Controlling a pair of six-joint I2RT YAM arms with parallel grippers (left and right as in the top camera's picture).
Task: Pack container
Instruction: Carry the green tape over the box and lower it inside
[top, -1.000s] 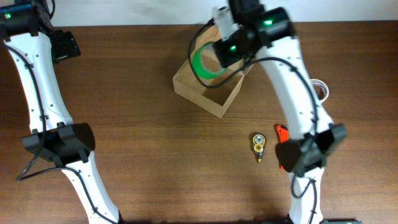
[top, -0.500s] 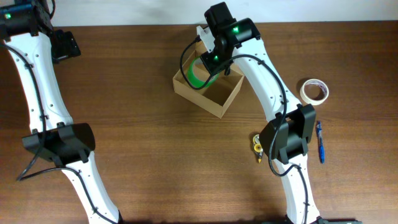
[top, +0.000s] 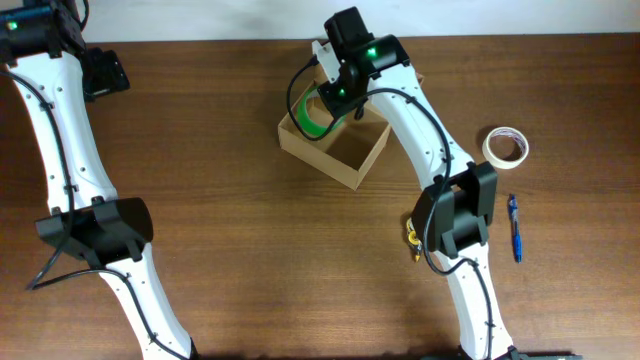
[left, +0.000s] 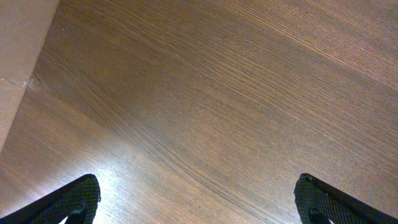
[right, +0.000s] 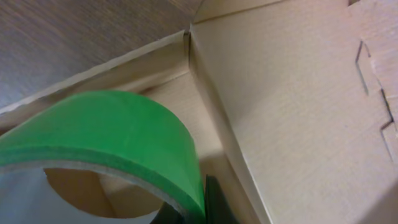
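The container (top: 342, 168) is an open brown cardboard box at the table's upper middle, its flap lid tipped back. My right gripper (top: 322, 112) is shut on a green tape roll (top: 308, 122) and holds it inside the box at its left end. In the right wrist view the green tape roll (right: 118, 137) fills the lower left, with a dark finger (right: 214, 202) against its rim and the box's walls and lid (right: 292, 106) behind. My left gripper (left: 199, 202) is open and empty over bare wood, far from the box.
A white tape roll (top: 505, 146) lies at the right. A blue pen (top: 515, 228) lies below it. A small yellow object (top: 415, 240) sits beside the right arm's elbow. The left arm (top: 60, 130) stands along the left edge.
My right gripper has carried the green tape roll leftward and down into the box's left end. The right arm swung left, uncovering the white tape roll and the pen. The left arm has not moved.
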